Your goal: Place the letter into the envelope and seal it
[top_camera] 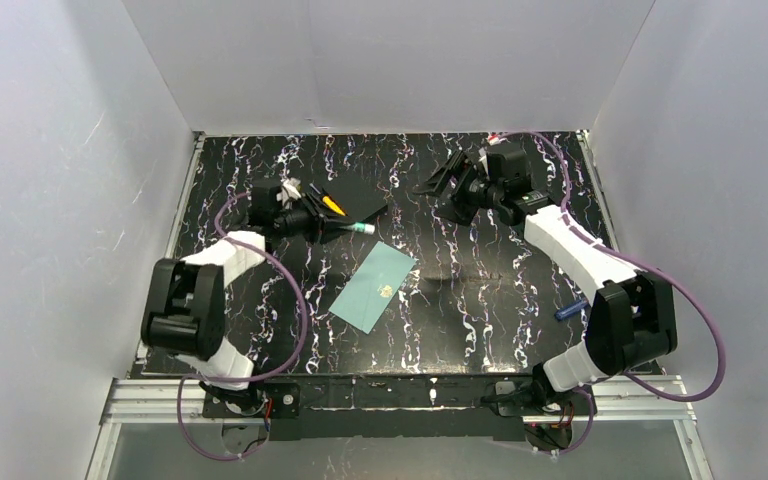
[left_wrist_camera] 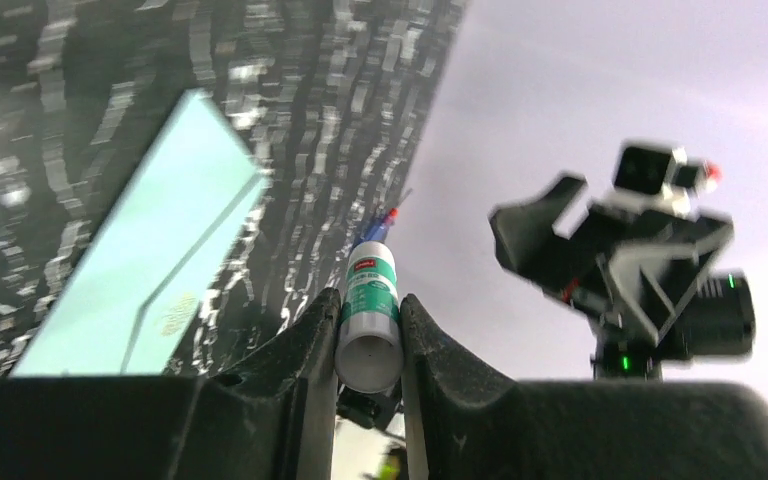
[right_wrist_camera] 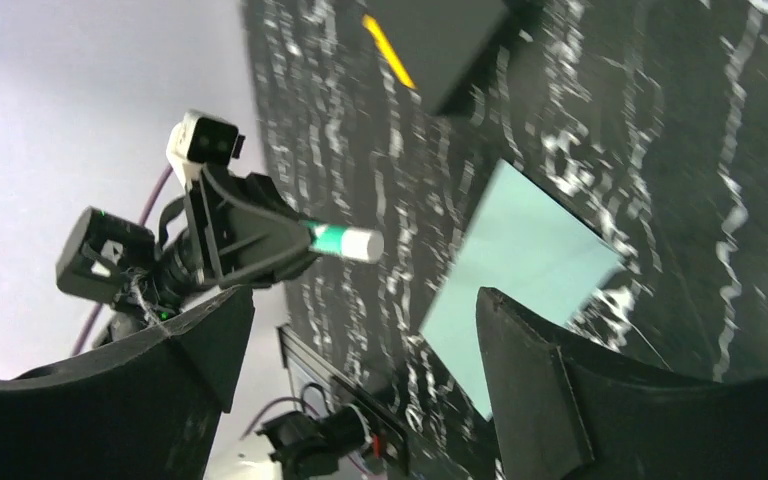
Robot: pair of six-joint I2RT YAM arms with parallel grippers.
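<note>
We see the left tool clenched on a glue stick. In the left wrist view the white and green tube sits tight between the two fingers, and its body sticks out forward. The stick points towards the middle of the table, just beside the near corner of the black pad. We cannot tell if it touches anything below.

The right tool is released: in the right wrist view its jaws stand wide apart, with nothing between them. It hangs over the far part of the table, to the right of the pad and apart from it.

The envelope lies flat on the table near the middle, turned at an angle. It is between the two arms and a little nearer to their bases than the glue stick. Its flap is folded down and the small gold mark faces up. Neither tool touches it.

Along the pad's left edge lies a thin yellow object, close to the left tool. A small blue object lies on the table just beside the elbow of the right arm.
</note>
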